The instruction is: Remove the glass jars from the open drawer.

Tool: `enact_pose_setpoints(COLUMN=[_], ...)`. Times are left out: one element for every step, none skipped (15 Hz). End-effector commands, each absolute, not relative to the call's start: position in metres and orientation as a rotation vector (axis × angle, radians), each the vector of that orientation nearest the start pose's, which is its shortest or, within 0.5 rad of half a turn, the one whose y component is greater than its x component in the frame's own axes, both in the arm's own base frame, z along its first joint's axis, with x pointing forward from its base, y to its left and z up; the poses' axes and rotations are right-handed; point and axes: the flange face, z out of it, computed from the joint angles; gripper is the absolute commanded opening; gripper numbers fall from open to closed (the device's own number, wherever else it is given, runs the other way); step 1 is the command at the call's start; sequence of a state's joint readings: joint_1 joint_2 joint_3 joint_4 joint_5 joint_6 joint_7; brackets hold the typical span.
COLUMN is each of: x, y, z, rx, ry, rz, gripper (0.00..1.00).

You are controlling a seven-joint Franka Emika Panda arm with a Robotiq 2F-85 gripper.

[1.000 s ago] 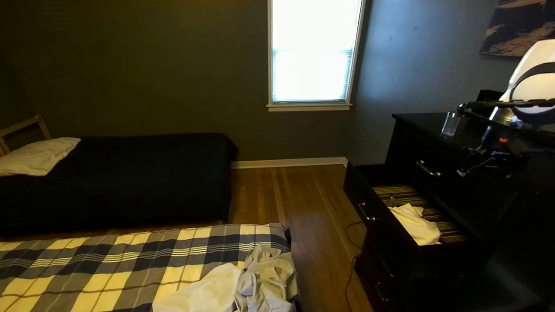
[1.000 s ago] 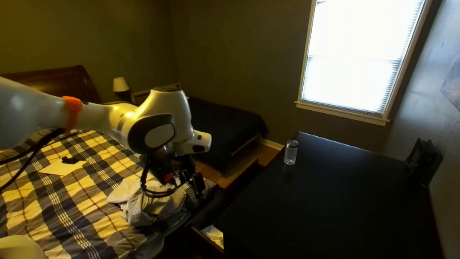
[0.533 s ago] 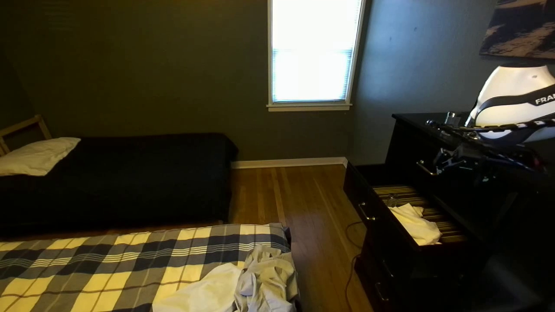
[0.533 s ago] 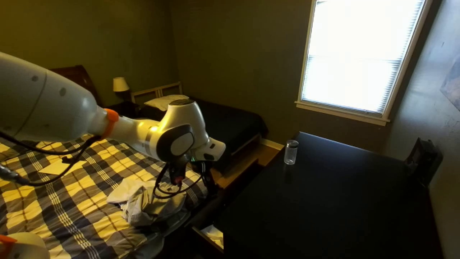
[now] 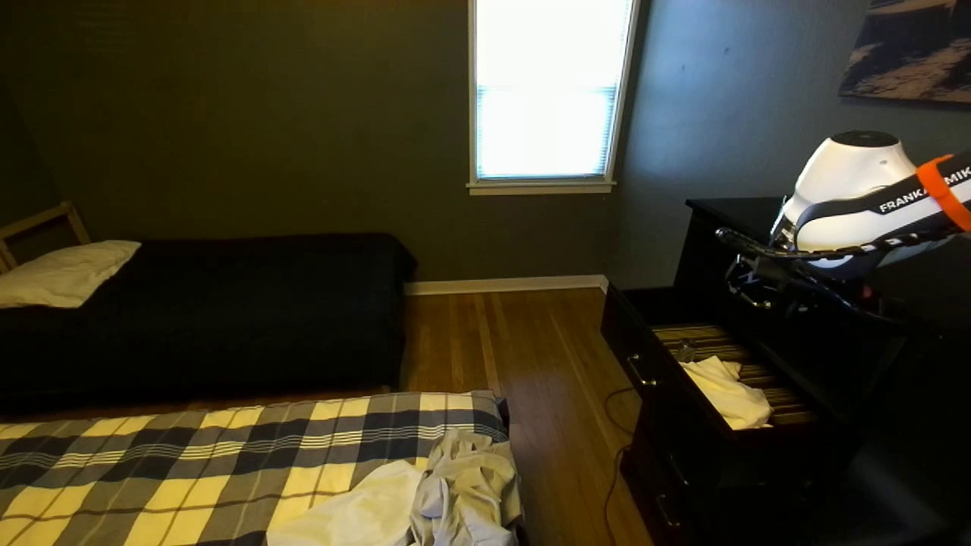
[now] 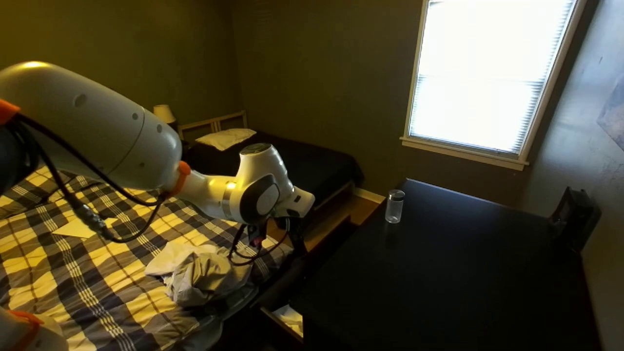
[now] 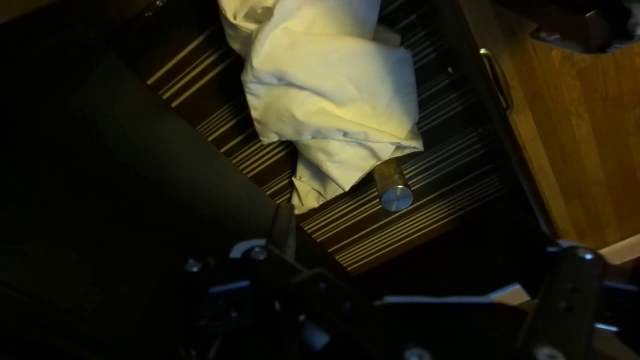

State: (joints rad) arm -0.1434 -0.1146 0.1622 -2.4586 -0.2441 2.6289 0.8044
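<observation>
The open black drawer (image 5: 626, 326) has a striped lining; part of its edge shows in an exterior view (image 6: 280, 322). One glass jar (image 5: 686, 350) with a silver lid stands in it beside a white cloth; the wrist view shows this jar (image 7: 392, 186) beyond the fingers. Another glass jar (image 6: 394, 207) stands upright on the dresser top; the arm hides it in an exterior view. My gripper (image 7: 419, 234) is open and empty, its fingers wide apart. It hangs in front of the dresser above the drawer, apart from the jar, in both exterior views (image 5: 766, 288) (image 6: 298, 239).
A crumpled white cloth (image 7: 335, 95) lies in the drawer, touching or close to the jar. The dresser top (image 6: 453, 273) edges the drawer, with a dark object (image 6: 575, 217) by the wall. A plaid bed (image 5: 227, 462) with clothes (image 5: 463, 485) stands opposite.
My arm and gripper have moved along the dresser toward the window end, and lower, over the drawer. The jars, the cloth and the drawer have not moved.
</observation>
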Motion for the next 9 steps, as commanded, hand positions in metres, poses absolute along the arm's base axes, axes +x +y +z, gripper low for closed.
enact_pose_setpoints(x=[0.493, 0.493, 0.493, 0.495, 0.501, 0.512, 0.521, 0.530, 0.538], y=[0.015, 0.015, 0.015, 0.014, 0.014, 0.010, 0.009, 0.005, 0.000], z=[0.369, 0.369, 0.370, 0.370, 0.368, 0.362, 0.356, 0.349, 0.346], rx=[-3.006, -3.006, -3.006, -2.982, -2.963, -2.957, -2.949, -2.925, -2.907], ry=[0.909, 0.908, 0.908, 0.889, 0.933, 1.058, 1.162, 1.237, 1.312], rz=[-0.512, -0.513, -0.514, -0.458, -0.411, -0.408, -0.421, -0.429, -0.448], gripper=[1.00, 1.00, 1.00, 1.00, 1.00, 1.00, 1.00, 1.00, 1.00])
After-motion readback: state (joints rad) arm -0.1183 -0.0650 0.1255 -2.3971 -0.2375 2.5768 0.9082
